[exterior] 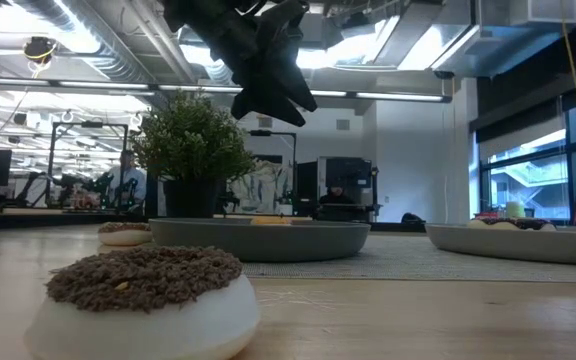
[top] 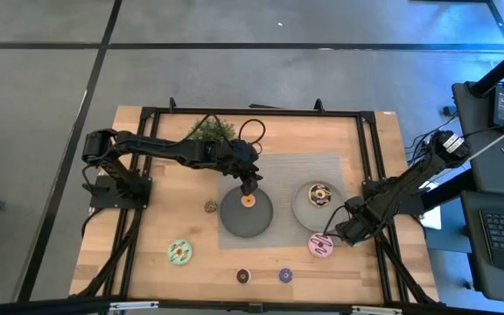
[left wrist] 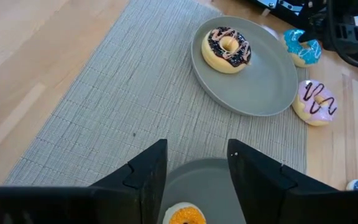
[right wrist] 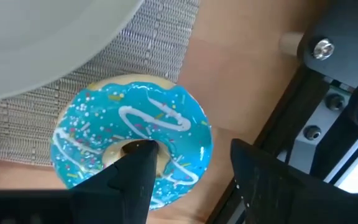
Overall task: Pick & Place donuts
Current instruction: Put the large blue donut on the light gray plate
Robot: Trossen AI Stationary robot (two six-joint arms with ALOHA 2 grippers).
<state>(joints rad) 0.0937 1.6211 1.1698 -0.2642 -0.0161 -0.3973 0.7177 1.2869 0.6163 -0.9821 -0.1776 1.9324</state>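
1. The fingers of both grippers stand apart: the left gripper hangs over the dark plate at the middle of the table, and the right gripper sits low at the table's right edge beside the pale bowl. In the high view the orange donut lies on the dark plate just under the left gripper, and the chocolate donut lies in the pale bowl. The pink donut lies on the wood just beside the right gripper. The green donut, a small brown donut, a dark brown donut and a purple donut lie apart on the wood. A plant stands at the far edge
2. In the low view a gripper hangs above the plate, clear of it. A sprinkle-topped donut sits close in front, with the plant behind. A person shows in the room
3. In the left wrist view the gripper has its fingers spread, and the orange donut lies between and below them on the plate. Beyond, the chocolate donut rests in the bowl, with the pink donut and the blue donut on the wood beside it
4. In the right wrist view the gripper has its fingers spread around one side of the blue donut, one tip at its hole; I cannot tell whether they touch it. The donut lies partly on the woven mat, just beside the bowl
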